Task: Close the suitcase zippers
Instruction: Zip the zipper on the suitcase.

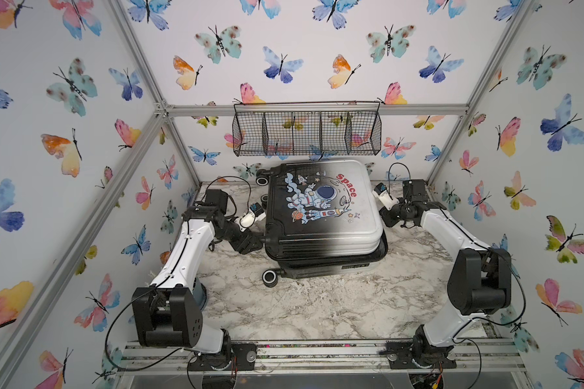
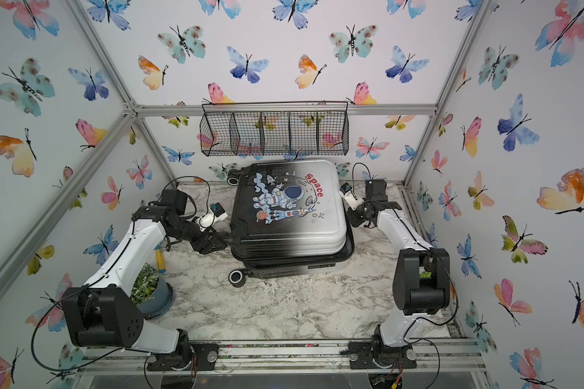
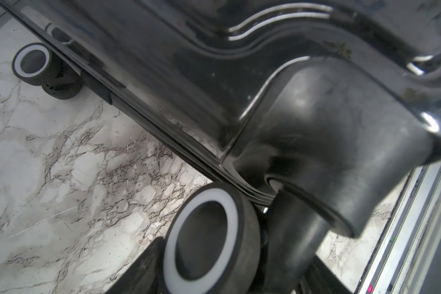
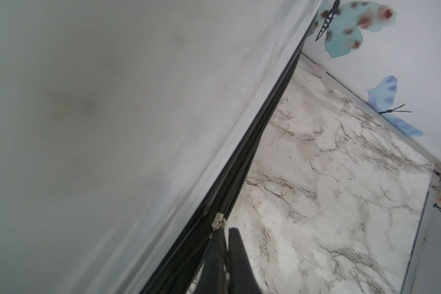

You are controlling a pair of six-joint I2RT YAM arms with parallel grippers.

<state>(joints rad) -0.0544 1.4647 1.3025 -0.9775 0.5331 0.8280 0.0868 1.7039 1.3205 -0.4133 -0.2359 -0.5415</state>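
Observation:
The suitcase (image 1: 324, 208) (image 2: 290, 208) lies flat on the marble table, astronaut print up. Its lid sits slightly askew over the lower shell at the front right. My left gripper (image 1: 262, 240) (image 3: 229, 269) is at the case's left side, with its jaws either side of a black wheel (image 3: 206, 244). I cannot tell whether they press on it. My right gripper (image 1: 383, 217) (image 4: 226, 234) is at the case's right side, shut on the pull of the silver slider (image 4: 219, 221). Ahead of the slider the black zipper track (image 4: 252, 152) lies apart.
A wire basket (image 1: 307, 133) hangs on the back wall just above the case. A potted plant (image 2: 152, 289) and a yellow object (image 2: 161, 261) sit under the left arm. Butterfly walls enclose three sides and a metal rail (image 1: 317, 350) runs along the front.

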